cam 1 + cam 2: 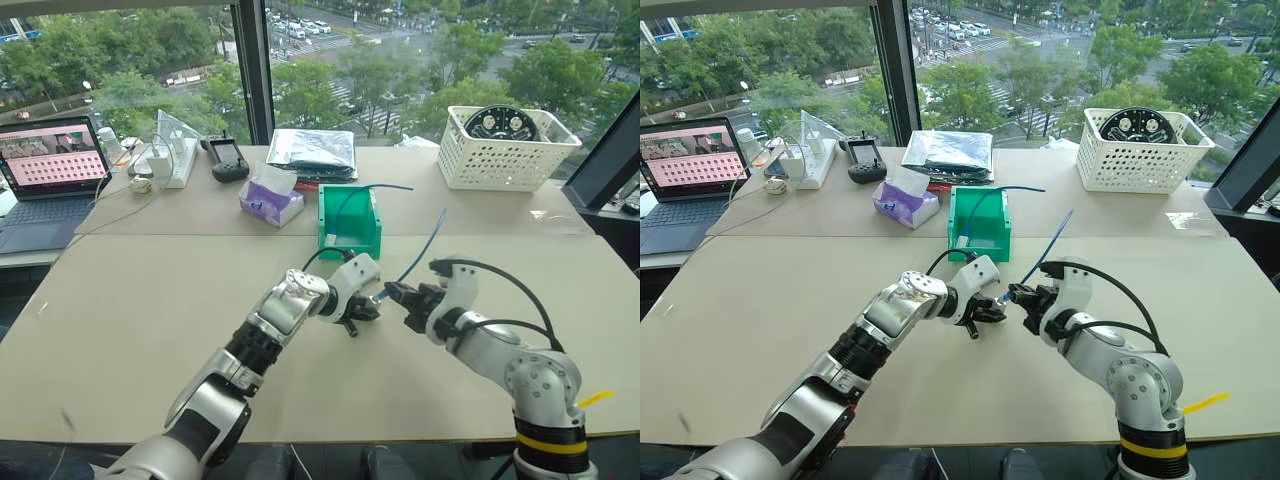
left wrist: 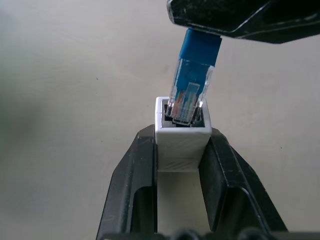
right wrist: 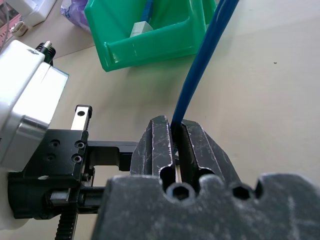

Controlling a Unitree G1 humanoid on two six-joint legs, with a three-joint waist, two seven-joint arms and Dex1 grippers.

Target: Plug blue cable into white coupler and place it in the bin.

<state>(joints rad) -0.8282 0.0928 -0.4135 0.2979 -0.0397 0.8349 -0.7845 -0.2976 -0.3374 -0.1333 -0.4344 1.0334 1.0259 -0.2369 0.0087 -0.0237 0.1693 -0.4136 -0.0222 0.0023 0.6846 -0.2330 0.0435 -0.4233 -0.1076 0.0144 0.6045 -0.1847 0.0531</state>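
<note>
My left gripper (image 2: 182, 136) is shut on the white coupler (image 2: 181, 147), a small boxy block with its dark socket facing away from the wrist. My right gripper (image 3: 176, 125) is shut on the blue cable (image 3: 205, 55) just behind its clear plug (image 2: 187, 100). The plug's tip sits in the mouth of the socket, slightly tilted. Both grippers meet above the table's middle (image 1: 378, 300), and the cable's free length (image 1: 425, 245) rises toward the back right. The green bin (image 1: 326, 215) stands just behind them, its low lip facing me.
Inside the bin lies another blue cable with a white end piece (image 3: 141, 27). A purple tissue pack (image 1: 270, 200) sits left of the bin. A white lattice basket (image 1: 505, 150) is at the back right, a laptop (image 1: 50, 170) at the far left.
</note>
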